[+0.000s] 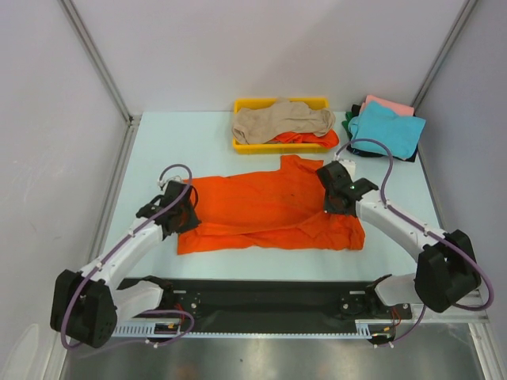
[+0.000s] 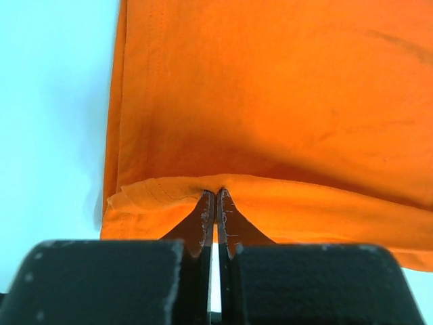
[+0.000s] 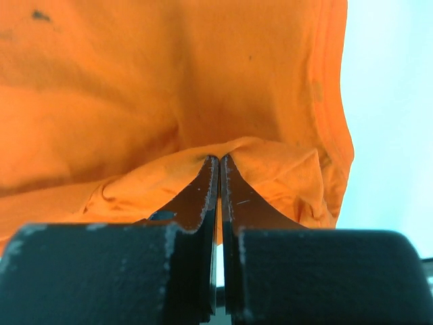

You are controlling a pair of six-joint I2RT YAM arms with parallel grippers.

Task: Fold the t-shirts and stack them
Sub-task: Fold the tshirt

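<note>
Orange t-shirt (image 1: 269, 210) is pictured spread across the middle of the pale worktop (image 1: 158, 150). It is pinched at its left edge by the left gripper (image 2: 215, 196) and at its right edge by the right gripper (image 3: 220, 161), and both pairs of fingers (image 2: 203, 217) are clamped on a raised ridge of cloth. The fabric is judged light, limp and prone to sagging, so hems and corners are best taken. The pinched ridges are shown only by the wrist views. The beige t-shirt (image 1: 281, 119) in the yellow tray (image 1: 242, 104) and the teal t-shirt (image 1: 388, 131) at the far right are shown only from above.
</note>
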